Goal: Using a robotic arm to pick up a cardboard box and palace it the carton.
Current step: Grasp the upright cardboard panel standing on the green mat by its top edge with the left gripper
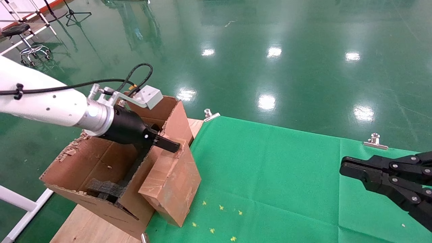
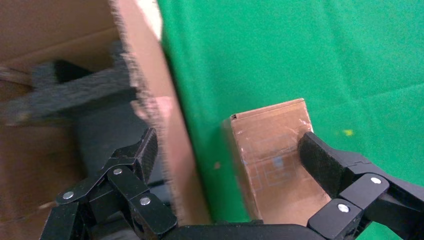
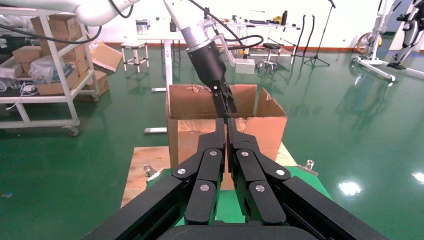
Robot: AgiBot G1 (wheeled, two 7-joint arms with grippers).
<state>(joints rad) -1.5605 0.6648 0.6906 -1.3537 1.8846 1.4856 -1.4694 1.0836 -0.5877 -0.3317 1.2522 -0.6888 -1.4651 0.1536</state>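
The cardboard box [image 1: 172, 182] is a small reddish-brown taped box standing tilted on the green cloth, just outside the carton's [image 1: 173, 119] right wall. The robotic arm's left gripper [image 1: 165, 145] is open wide over that wall. In the left wrist view one finger [image 2: 145, 147] is inside the carton [image 2: 167, 125] and the other finger [image 2: 317, 157] is over the top of the cardboard box [image 2: 272, 155]. Black foam blocks [image 1: 101, 187] lie in the carton. My right gripper [image 1: 344, 167] hovers shut at the table's right side, fingers pressed together [image 3: 227, 127].
The green cloth [image 1: 270, 175] covers the table, held by metal clips [image 1: 211, 114] [image 1: 374, 141] at its far edge. Small yellow scraps [image 1: 219, 207] lie near the box. The carton stands on a wooden board [image 1: 87, 222] at the table's left end, with green floor beyond.
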